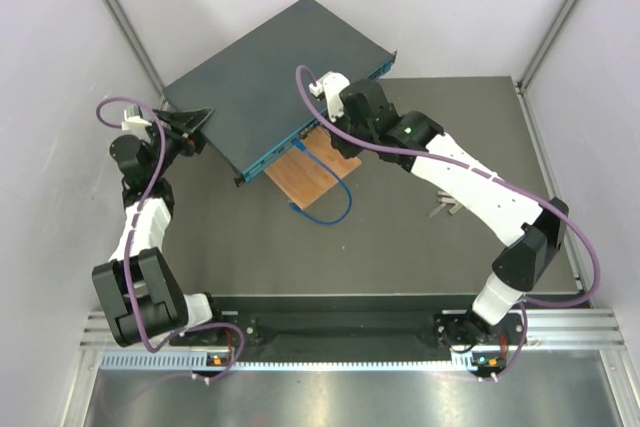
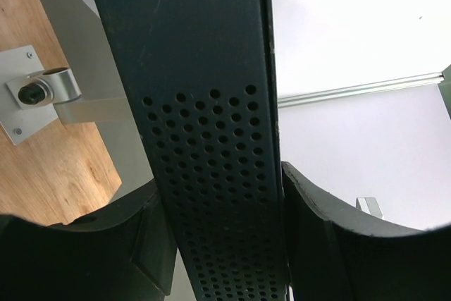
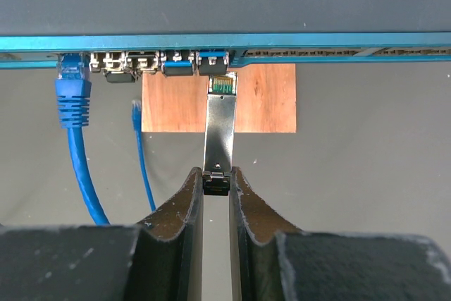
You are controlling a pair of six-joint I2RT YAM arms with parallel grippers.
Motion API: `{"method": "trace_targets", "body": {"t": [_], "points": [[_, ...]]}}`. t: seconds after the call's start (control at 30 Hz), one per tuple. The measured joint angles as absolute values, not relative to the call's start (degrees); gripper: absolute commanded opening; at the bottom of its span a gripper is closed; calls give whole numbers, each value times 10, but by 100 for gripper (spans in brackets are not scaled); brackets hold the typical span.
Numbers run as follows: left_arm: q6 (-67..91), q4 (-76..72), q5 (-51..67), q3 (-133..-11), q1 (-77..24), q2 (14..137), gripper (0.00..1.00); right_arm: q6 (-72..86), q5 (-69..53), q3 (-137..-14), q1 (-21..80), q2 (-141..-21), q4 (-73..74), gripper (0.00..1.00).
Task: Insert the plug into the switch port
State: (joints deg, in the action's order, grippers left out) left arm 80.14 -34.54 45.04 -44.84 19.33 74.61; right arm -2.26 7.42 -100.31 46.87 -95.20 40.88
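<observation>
The switch point(image 1: 270, 77) is a flat dark blue-teal box held up at an angle above the back of the table, its lighter teal port face point(image 3: 296, 40) turned toward my right arm. My left gripper point(image 1: 195, 127) is shut on the switch's left edge; in the left wrist view its perforated side point(image 2: 211, 174) fills the gap between my fingers point(image 2: 317, 237). My right gripper point(image 3: 216, 181) is shut on the rear end of the plug point(image 3: 220, 128), a slim silver metal module. The plug's tip, with gold contacts showing, sits just in front of a port point(image 3: 215, 67), outside it.
A blue cable point(image 3: 72, 93) is plugged into a port at the left of the row, and a second loose blue end point(image 3: 136, 111) lies far below it on the table. A small brown wooden board point(image 1: 310, 182) lies under the switch's front edge. A metal bracket point(image 2: 42, 89) sits on wood.
</observation>
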Motion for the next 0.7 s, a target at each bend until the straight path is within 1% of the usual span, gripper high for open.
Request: {"method": "trace_targets", "body": {"t": [0.7], "points": [[807,-333,394,-423,176,713,0,-14,73,-1006,469,-965,410,0]]}}
